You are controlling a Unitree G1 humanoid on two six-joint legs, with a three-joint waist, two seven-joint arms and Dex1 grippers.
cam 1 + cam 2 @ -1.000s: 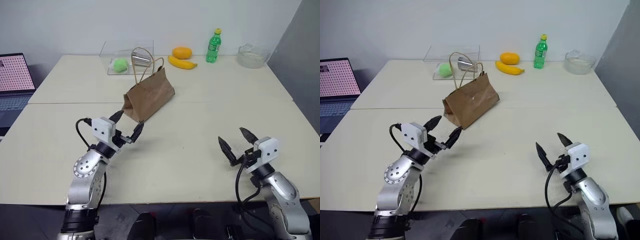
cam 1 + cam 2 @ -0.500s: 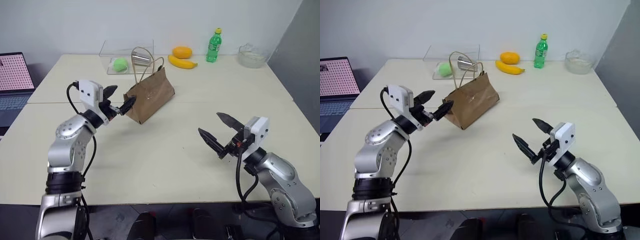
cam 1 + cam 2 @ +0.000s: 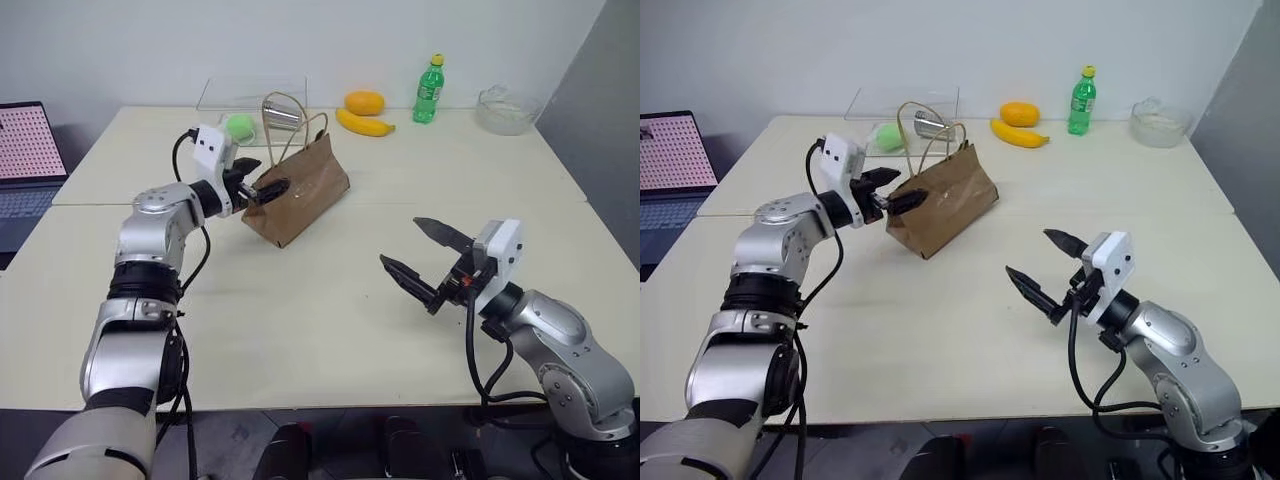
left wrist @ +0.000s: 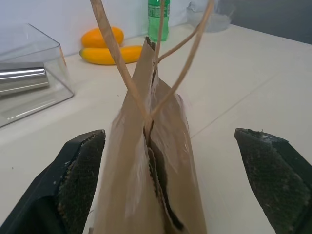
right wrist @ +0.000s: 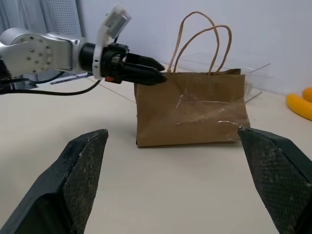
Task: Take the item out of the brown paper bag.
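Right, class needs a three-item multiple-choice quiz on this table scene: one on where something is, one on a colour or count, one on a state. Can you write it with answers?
1. Where is the left gripper?
A. At the narrow end of the brown paper bag
B. Beside the green bottle
C. Over the laptop

2. What colour is the cap of the green bottle?
A. White
B. Yellow
C. Red

3. How do the right gripper's jaws stand?
A. Shut on the banana
B. Shut on a bag handle
C. Open, holding nothing

Answers:
1 A: the left gripper straddles the end of the brown paper bag, a finger on each side.
2 B: the green bottle at the table's far edge has a yellow cap.
3 C: the right gripper hangs over bare table with its jaws spread, far from the banana.
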